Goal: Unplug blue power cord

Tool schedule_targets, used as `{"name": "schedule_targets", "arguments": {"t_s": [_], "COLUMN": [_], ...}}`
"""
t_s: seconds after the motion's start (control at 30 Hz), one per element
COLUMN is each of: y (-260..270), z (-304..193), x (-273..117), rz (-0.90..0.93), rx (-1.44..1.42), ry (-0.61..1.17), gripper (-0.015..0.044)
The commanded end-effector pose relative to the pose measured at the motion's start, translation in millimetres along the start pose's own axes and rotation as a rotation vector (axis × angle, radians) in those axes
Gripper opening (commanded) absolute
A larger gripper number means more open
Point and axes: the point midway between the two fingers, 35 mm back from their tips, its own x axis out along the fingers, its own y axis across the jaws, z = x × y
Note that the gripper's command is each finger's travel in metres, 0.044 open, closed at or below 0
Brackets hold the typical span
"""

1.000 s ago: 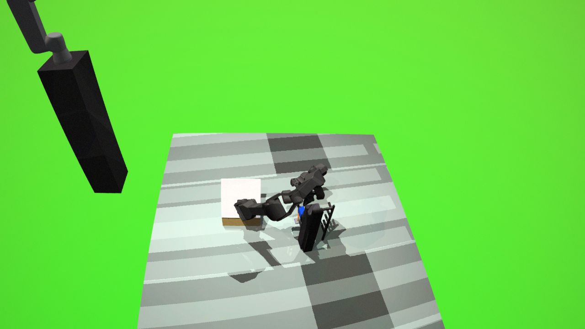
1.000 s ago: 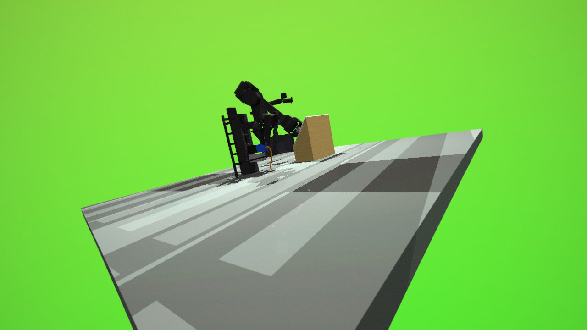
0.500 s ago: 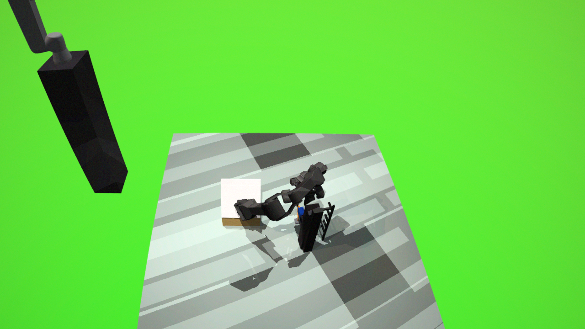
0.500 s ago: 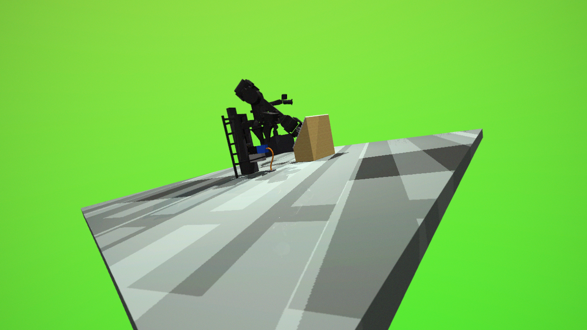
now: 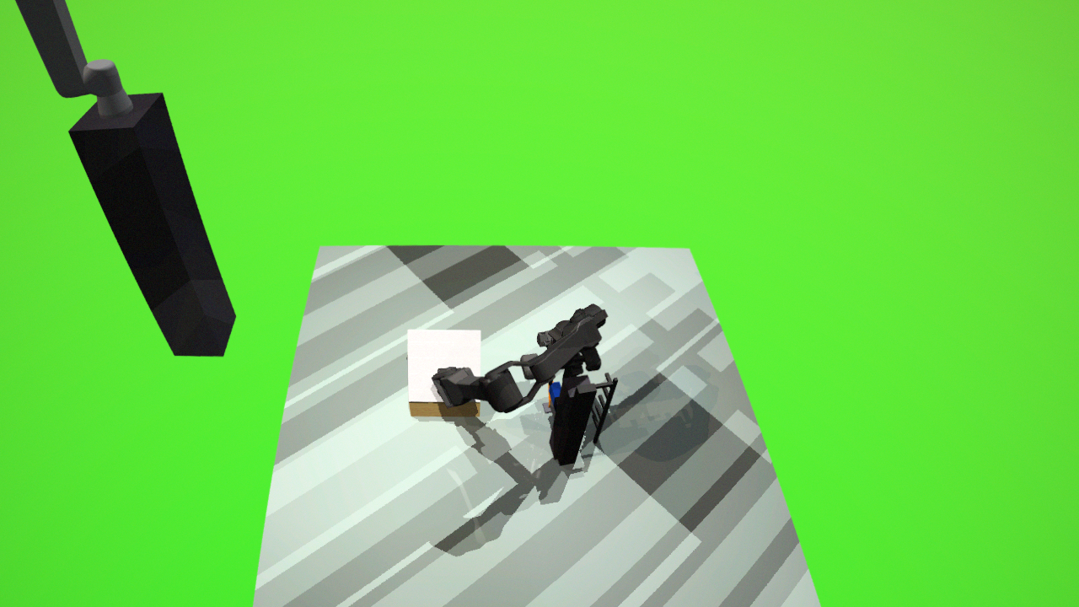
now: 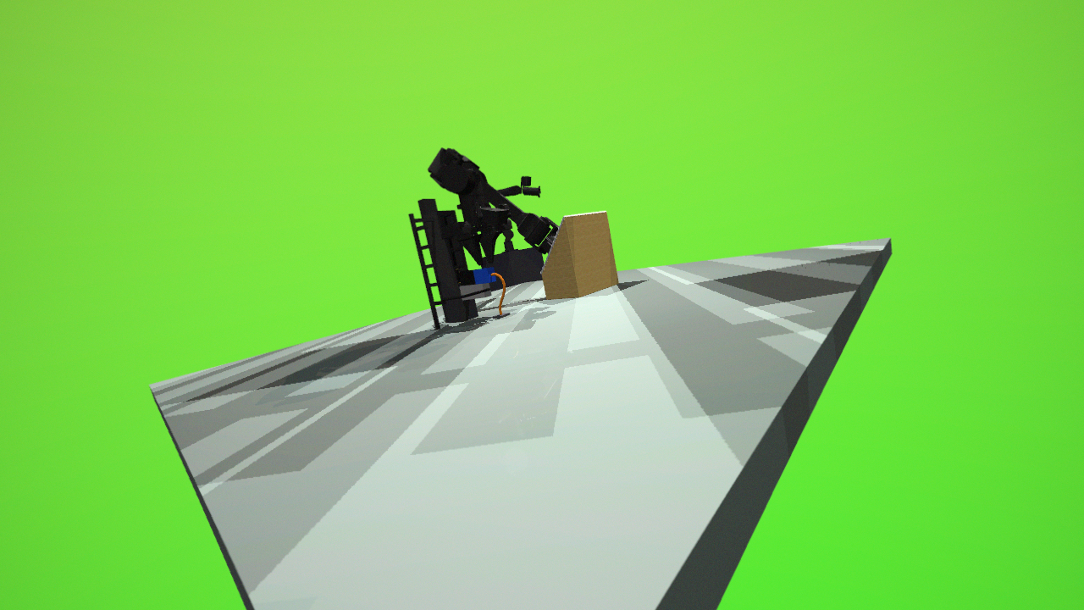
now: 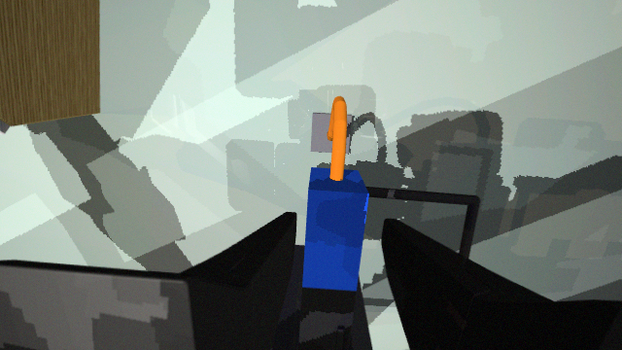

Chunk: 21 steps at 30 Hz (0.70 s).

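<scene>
Lettering shows nowhere on the plug, the strip or the box; every face I can see is plain. My end effector (image 7: 338, 243) is spread, with its two dark fingers standing on either side of the blue plug (image 7: 335, 233) and a visible gap on each flank, so I pinch nothing. The plug sticks out sideways from the dark power strip (image 7: 321, 316), between my fingers; whether its prongs are seated I cannot tell. An orange cord (image 7: 337, 138) leaves its outer end and droops down toward a small grey square (image 7: 321, 133) on the tabletop (image 6: 530, 455). A black frame (image 7: 468, 219) stands just beside my right-hand finger. The tan box (image 6: 582, 254) sits near my arm, and the tabletop's edges lie well apart from all this.
</scene>
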Motion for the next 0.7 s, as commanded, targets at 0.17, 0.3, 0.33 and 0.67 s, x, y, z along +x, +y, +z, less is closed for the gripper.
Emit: {"name": "schedule_targets", "arguments": {"t_s": [0.17,0.3,0.33,0.67], "y": [0,0,0,0], "z": [-5,-5,-5,-5], "x": [2,9,10,8], "rz": [-0.004,-0.004,-0.004,-0.001], "rx": [-0.006,-0.006,-0.006,0.001], "ry": [0.002,0.003,0.003,0.0], "gripper": [0.016,0.016,0.016,0.0022]}}
